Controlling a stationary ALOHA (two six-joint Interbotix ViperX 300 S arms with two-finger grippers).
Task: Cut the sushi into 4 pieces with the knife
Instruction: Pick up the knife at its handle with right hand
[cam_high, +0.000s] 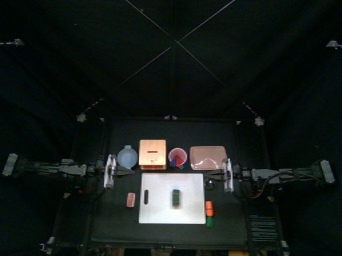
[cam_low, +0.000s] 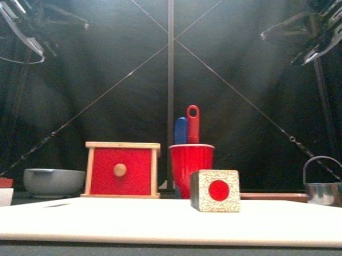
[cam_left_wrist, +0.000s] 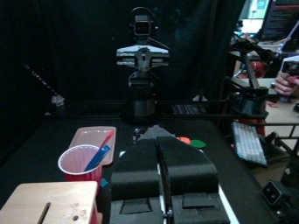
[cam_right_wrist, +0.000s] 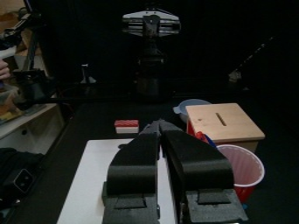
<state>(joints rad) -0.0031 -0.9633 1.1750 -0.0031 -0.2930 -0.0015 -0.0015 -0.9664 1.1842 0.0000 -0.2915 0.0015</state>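
The dark green sushi roll (cam_high: 179, 197) lies whole on the white cutting board (cam_high: 158, 190) at mid-table; the front view shows its end face (cam_low: 215, 190) with a red centre. Behind it stands the red cup (cam_high: 178, 157) (cam_low: 191, 168) holding the blue knife (cam_low: 181, 130) and the red knife (cam_low: 193, 122). My left gripper (cam_high: 110, 172) (cam_left_wrist: 160, 140) rests shut and empty at the board's left. My right gripper (cam_high: 230, 176) (cam_right_wrist: 163, 128) rests shut and empty at the board's right. Both wrist views hide the roll behind the jaws.
Along the back stand a blue-grey bowl (cam_high: 128, 157), a wooden box (cam_high: 154, 153) with a red drawer front (cam_low: 122, 170), and a pink tray (cam_high: 207, 157). A small metal pail (cam_low: 322, 188) shows at the right. A small red toy (cam_high: 131, 200) and orange and green toys (cam_high: 210, 210) flank the board.
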